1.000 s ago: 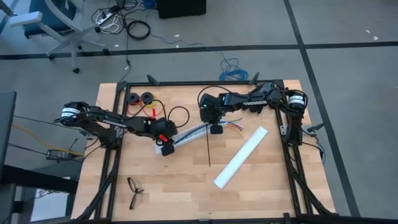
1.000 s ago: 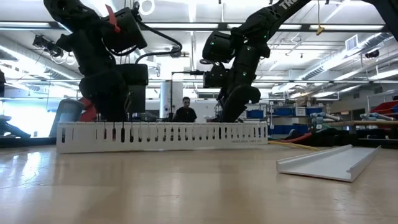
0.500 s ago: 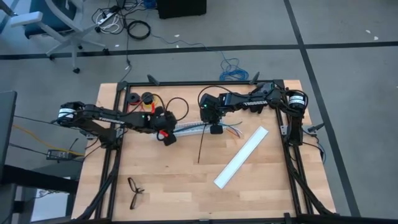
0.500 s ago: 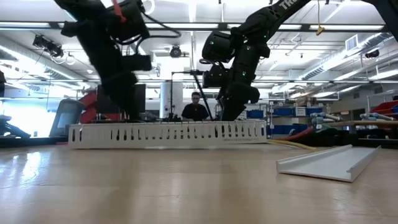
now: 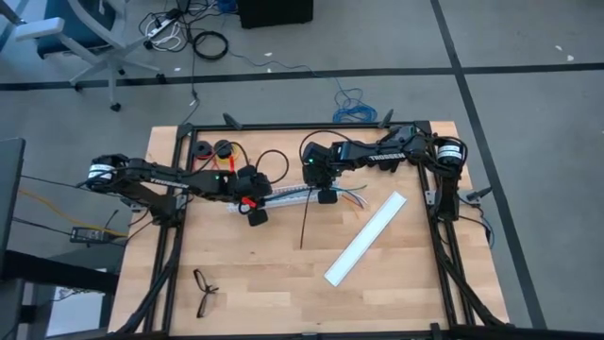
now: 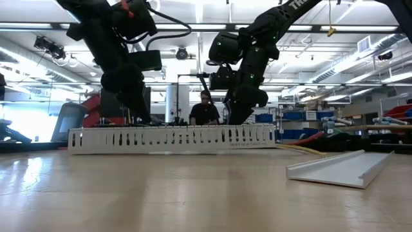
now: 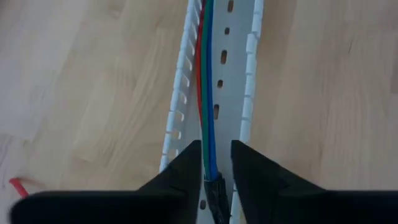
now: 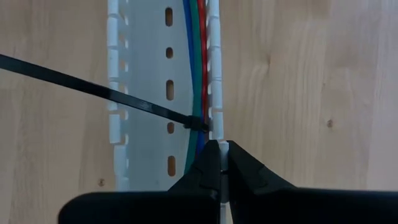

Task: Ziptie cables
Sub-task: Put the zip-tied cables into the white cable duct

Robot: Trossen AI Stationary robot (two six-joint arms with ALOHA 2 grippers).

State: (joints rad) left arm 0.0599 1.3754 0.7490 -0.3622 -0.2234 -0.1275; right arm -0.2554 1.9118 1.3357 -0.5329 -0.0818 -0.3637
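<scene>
The cables [image 7: 207, 93], red, green and blue wires, lie along the inside of a white slotted rail [image 5: 293, 195]; their loose ends [image 5: 354, 192] stick out at its right end. The ziptie [image 5: 307, 222], a thin black strip, crosses the rail [image 8: 93, 87], and its free end sticks out in the air toward the near edge. My left gripper [image 7: 216, 149] is at the rail's left end, nearly shut around the wires. My right gripper [image 8: 219, 144] is shut at the rail's right end, where the ziptie's other end [image 8: 200, 124] meets the wires. My left gripper has the wire bundle beside its small black connector [image 7: 217, 190] between its two fingers. It comes slanting down from the table's left, with its fingers lying along the wires. The wires stay lying in the rail. My right gripper is shut right where the ziptie's end [image 8: 204, 126] reaches the rail's side wall [image 8: 214, 106]. It comes slanting down from the right. The wall runs between its fingertips. The ziptie lies across the rail.
A flat white rail cover [image 5: 366, 238] lies aslant at the right. Glasses [image 5: 203, 288] sit near the front left. Two black spools with red and yellow wire [image 5: 212, 148] and a black cable loop [image 5: 271, 168] lie at the far left. A person [image 6: 205, 111] stands beyond the table.
My left gripper has risen and gone toward the table's far edge. The rail's left end has swung that way with it, while its right end stayed under my right gripper. The ziptie's free end has swung toward the table's left.
</scene>
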